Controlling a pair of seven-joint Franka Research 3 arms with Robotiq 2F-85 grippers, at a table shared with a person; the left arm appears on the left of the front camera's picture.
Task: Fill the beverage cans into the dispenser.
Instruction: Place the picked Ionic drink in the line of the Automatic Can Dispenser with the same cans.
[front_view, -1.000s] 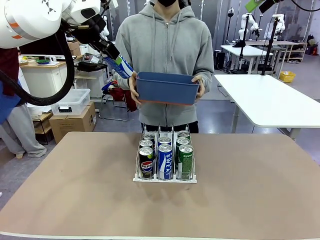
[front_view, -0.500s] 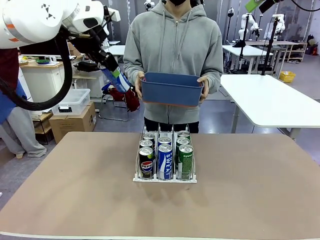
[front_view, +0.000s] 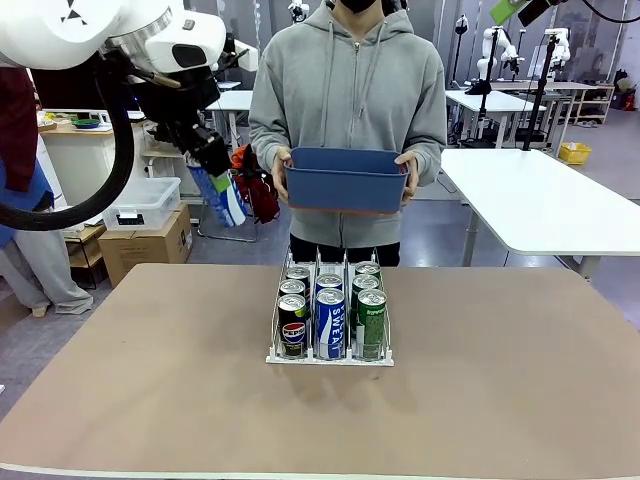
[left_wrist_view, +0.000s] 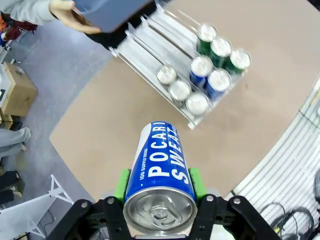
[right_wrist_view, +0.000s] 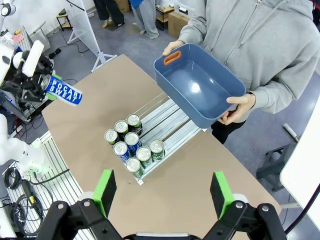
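Observation:
My left gripper (front_view: 207, 165) is shut on a blue beverage can (front_view: 225, 205) with white lettering, held tilted in the air above the table's near left corner. In the left wrist view the can (left_wrist_view: 157, 155) sits between the green pads (left_wrist_view: 122, 182). The dispenser (front_view: 275, 335), a clear three-lane rack, stands mid-table with several cans: black (front_view: 292, 325) in the left lane, blue (front_view: 329, 322) in the middle, green (front_view: 370, 322) on the right. The right wrist view looks down on the dispenser (right_wrist_view: 172, 122) from high up, with my right gripper (right_wrist_view: 162, 195) open and holding nothing.
A person in a grey hoodie stands at the far side and holds an empty blue bin (front_view: 345, 180) in both hands, above and behind the dispenser. Bare brown tabletop (front_view: 150, 380) lies all around the rack. A white table (front_view: 540, 200) stands at the back right.
My left arm has swung the blue can down and to the left, away from the bin. The person has shifted the bin slightly to the right.

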